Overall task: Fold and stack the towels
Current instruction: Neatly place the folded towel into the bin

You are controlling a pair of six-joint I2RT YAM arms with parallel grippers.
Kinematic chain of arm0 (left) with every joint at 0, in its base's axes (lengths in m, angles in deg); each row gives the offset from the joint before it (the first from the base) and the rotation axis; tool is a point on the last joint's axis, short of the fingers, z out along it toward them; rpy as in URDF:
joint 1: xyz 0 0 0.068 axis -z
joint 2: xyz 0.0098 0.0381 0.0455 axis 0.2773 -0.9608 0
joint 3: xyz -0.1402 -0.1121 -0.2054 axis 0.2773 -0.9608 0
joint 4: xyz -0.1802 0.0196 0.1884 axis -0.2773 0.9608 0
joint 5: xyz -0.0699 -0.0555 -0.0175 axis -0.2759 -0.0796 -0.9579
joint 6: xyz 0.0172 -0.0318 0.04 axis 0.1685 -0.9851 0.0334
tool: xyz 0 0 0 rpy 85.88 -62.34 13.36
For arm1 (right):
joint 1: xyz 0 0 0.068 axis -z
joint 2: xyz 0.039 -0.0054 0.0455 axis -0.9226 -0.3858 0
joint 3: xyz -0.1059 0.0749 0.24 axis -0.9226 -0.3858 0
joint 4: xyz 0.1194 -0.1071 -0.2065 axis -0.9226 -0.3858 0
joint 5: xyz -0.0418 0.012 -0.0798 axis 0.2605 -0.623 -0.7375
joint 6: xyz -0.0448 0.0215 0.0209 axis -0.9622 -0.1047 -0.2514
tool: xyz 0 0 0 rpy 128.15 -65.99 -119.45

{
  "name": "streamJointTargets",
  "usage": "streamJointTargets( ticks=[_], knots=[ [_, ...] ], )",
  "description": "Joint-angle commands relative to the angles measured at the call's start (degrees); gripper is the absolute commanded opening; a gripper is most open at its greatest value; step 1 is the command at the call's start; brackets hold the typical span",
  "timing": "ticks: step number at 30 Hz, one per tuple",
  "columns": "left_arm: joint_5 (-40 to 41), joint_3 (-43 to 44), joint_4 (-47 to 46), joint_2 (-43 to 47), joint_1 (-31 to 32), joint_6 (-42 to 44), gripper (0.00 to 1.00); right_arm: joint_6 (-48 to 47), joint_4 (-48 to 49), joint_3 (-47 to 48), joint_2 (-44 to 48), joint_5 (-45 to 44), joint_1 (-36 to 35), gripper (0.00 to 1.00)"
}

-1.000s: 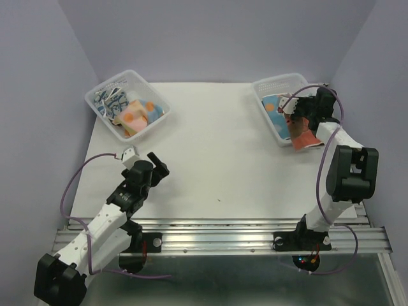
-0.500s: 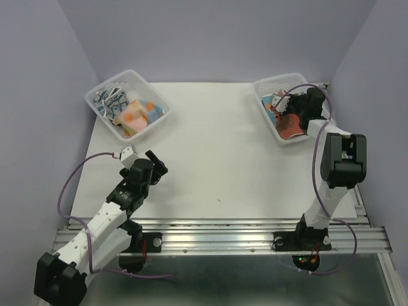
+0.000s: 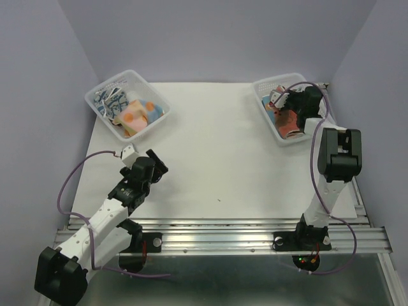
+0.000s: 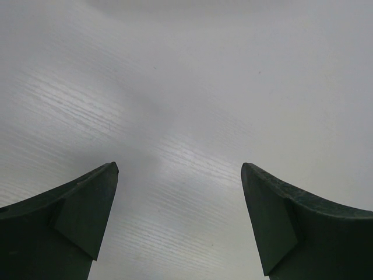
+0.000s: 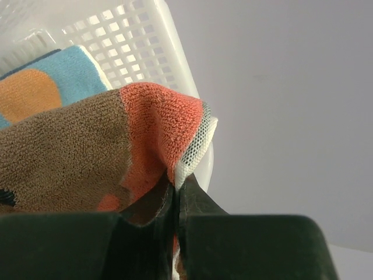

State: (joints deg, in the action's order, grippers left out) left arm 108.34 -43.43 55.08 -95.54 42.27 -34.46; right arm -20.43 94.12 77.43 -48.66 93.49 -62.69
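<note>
A: Nearest first: the left gripper [image 4: 179, 169]?
B: Fingers spread wide, nothing between them, white table [image 4: 175, 76] under them.
A: The right gripper [image 5: 176, 188]?
B: Clamped on the hem of the red-brown towel [image 5: 87, 151], basket [image 5: 137, 41] wall just beyond the fingertips. Putting down, I'd judge; next, let go of it in the basket. Lilac wall [image 5: 280, 87] behind.

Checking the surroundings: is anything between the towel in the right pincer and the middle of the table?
Only the basket wall: the right pincer is shut on the red-brown towel inside it. Beyond that wall, nothing visible lies between.
</note>
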Motion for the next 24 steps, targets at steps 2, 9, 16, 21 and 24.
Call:
streamJointTargets(
  ticks=[2, 9, 16, 21, 24],
  knots=[
    [2.41, 2.44, -0.11, -0.03, -0.07, 0.47, 0.99, 0.03, 2.92, 4.20, -0.66, 1.55, -1.19, 0.04],
    [2.32, 3.06, -0.20, -0.99, -0.07, 0.74, 0.99, 1.16, 2.65, 5.34, -2.15, -0.91, -1.37, 0.73],
    [2.49, 6.04, -0.03, -2.22, -0.07, 1.61, 0.99, 9.50, 9.48, 4.91, -1.28, -3.37, -1.81, 1.00],
    [3.46, 9.38, -0.73, -1.79, -0.07, 3.46, 0.99, 26.95, 18.19, 1.22, 4.95, -4.85, -1.99, 1.00],
    [5.29, 12.36, -0.38, -1.52, -0.07, 4.69, 0.99, 41.79, 13.94, 1.65, 9.95, -7.85, -3.13, 1.00]
  ],
)
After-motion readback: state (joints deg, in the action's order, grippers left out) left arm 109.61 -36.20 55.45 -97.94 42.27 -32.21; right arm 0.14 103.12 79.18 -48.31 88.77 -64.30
